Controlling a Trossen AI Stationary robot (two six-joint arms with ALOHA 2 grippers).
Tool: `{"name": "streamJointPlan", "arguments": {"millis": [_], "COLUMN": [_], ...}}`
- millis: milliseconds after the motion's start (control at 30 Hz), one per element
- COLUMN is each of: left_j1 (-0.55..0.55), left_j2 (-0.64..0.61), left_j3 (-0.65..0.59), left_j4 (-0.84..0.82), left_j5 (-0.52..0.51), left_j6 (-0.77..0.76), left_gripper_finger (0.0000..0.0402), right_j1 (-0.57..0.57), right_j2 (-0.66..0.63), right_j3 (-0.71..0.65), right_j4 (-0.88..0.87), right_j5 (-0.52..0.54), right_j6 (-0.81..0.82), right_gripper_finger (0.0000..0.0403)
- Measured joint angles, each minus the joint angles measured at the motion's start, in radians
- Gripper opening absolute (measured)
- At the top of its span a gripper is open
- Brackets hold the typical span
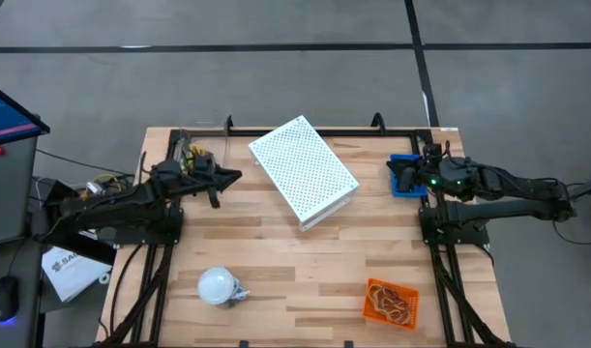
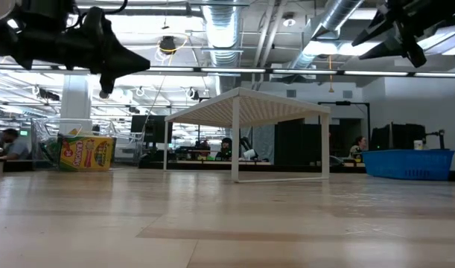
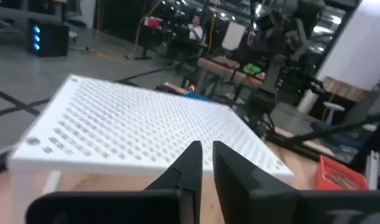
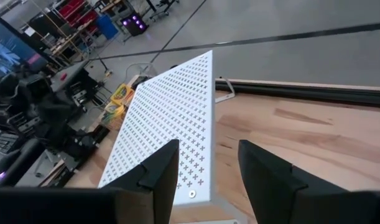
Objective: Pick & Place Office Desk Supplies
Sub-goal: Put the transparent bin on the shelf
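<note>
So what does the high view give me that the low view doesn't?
Only the high view shows the orange tray of rubber bands near the front right, the white bulb-like object at front left, and the arms' layout: left gripper beside the perforated stand, right gripper over the blue bin. Only the low view shows the crayon box face-on and that both grippers hang well above the table. Both show the white perforated stand and the blue bin.
</note>
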Motion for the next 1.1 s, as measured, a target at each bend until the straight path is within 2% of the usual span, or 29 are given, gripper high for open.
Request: {"name": "streamJointPlan", "arguments": {"millis": [167, 267, 367, 533, 667, 800, 900, 1100], "left_j1": [-0.105, -0.143, -0.148, -0.148, -0.148, -0.148, -0.148, -0.148], "left_j2": [-0.006, -0.054, -0.142, -0.341, -0.502, -0.596, -0.608, -0.608], "left_j3": [-0.025, -0.033, -0.034, -0.034, -0.034, -0.034, -0.034, -0.034], "left_j4": [0.003, -0.021, -0.075, -0.303, -0.424, -0.556, -0.603, -0.591], "left_j5": [-0.070, -0.128, -0.170, -0.188, -0.230, -0.262, -0.284, -0.294], "left_j6": [0.001, 0.002, 0.007, 0.003, 0.003, 0.001, 0.006, 0.034], "left_gripper_finger": [0.0005, 0.0001, 0.0001, 0.0000, 0.0000, 0.0000, 0.0000, 0.0000], "right_j1": [0.000, -0.001, -0.001, -0.001, -0.001, -0.001, -0.002, -0.002], "right_j2": [-0.001, 0.000, 0.000, -0.001, 0.000, 0.000, 0.000, 0.000], "right_j3": [0.000, 0.000, 0.000, 0.000, 0.000, 0.000, 0.000, 0.000], "right_j4": [-0.001, -0.004, -0.007, -0.016, -0.017, -0.020, -0.022, -0.019], "right_j5": [0.017, 0.025, 0.025, 0.037, 0.039, 0.041, 0.053, 0.065], "right_j6": [-0.006, -0.008, -0.009, -0.012, -0.018, -0.019, -0.019, -0.019], "right_gripper_finger": [0.0162, 0.0162, 0.0163, 0.0165, 0.0165, 0.0167, 0.0167, 0.0167]}}
